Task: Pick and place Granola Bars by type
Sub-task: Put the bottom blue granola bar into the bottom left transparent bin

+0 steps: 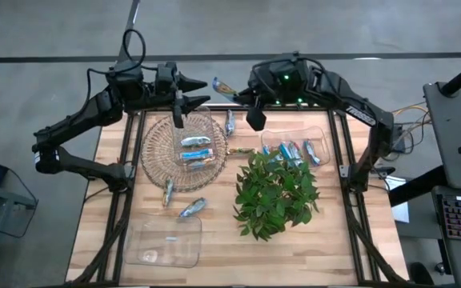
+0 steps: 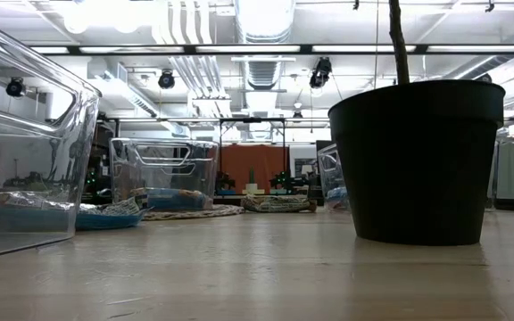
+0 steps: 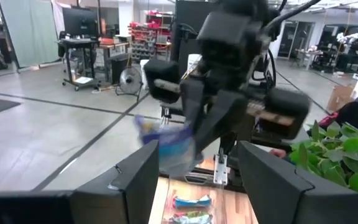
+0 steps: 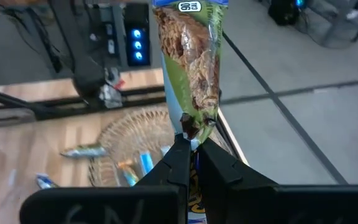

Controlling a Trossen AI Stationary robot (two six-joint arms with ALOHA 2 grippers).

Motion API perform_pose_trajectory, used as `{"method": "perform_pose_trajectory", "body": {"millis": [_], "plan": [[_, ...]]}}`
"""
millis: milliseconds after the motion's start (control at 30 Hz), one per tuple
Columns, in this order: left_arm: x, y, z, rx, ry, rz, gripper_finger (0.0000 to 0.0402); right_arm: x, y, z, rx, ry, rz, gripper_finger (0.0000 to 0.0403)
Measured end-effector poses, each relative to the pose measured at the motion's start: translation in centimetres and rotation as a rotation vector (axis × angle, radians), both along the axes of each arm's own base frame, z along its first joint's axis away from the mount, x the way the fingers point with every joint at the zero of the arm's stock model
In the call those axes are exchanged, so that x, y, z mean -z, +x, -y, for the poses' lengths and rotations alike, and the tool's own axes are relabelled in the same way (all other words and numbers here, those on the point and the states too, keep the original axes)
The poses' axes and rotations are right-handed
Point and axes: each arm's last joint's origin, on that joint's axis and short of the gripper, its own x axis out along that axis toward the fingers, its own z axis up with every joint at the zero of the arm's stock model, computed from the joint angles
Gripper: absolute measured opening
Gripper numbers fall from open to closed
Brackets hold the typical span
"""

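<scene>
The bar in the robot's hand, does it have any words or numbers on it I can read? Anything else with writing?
Bar, pinched in the right hand: a small white oval mark at the wrapper's far end, reading "90 CAL" upside down.
Bars in the basket and clear bin: print too small to read.
No other writing or signs readable.

overhead, table-level, 2 wrist views

Bright, even light from ceiling fixtures (image 2: 105,18) fills the room. Their glare streaks the clear bin (image 2: 20,134). Beyond the bin, the room blurs; the held granola bar (image 3: 166,146) smears.
</scene>
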Motion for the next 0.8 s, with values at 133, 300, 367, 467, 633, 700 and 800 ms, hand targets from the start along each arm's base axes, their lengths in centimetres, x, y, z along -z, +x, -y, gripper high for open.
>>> {"method": "perform_pose_trajectory", "body": {"millis": [133,300,367,467,633,700,800], "plan": [[-0.1,0.0,0.0,0.001,0.007,0.013,0.02,-1.4,-0.1,-0.9,-0.033,-0.007,0.052,0.0008],[-0.1,0.8,-0.3,0.031,-0.001,0.038,0.02,-2.2,0.5,-1.4,-0.061,-0.004,0.095,0.0008],[-0.1,1.2,-0.4,0.04,-0.007,0.06,0.02,-2.3,0.8,-1.6,-0.071,-0.006,0.106,0.0008],[-0.1,1.6,-0.5,0.067,-0.018,0.075,0.02,-2.0,1.4,-1.6,-0.077,-0.004,0.101,0.0008],[0.1,2.0,-0.6,0.085,-0.05,0.074,0.0199,-1.6,1.8,-1.7,-0.082,-0.004,0.085,0.0008],[0.1,2.1,-0.7,0.087,-0.065,0.078,0.0191,-1.6,1.8,-1.8,-0.085,-0.01,0.091,0.0008],[0.1,2.2,-0.7,0.088,-0.091,0.081,0.0159,-1.8,1.9,-1.7,-0.085,-0.013,0.105,0.0008]]}}
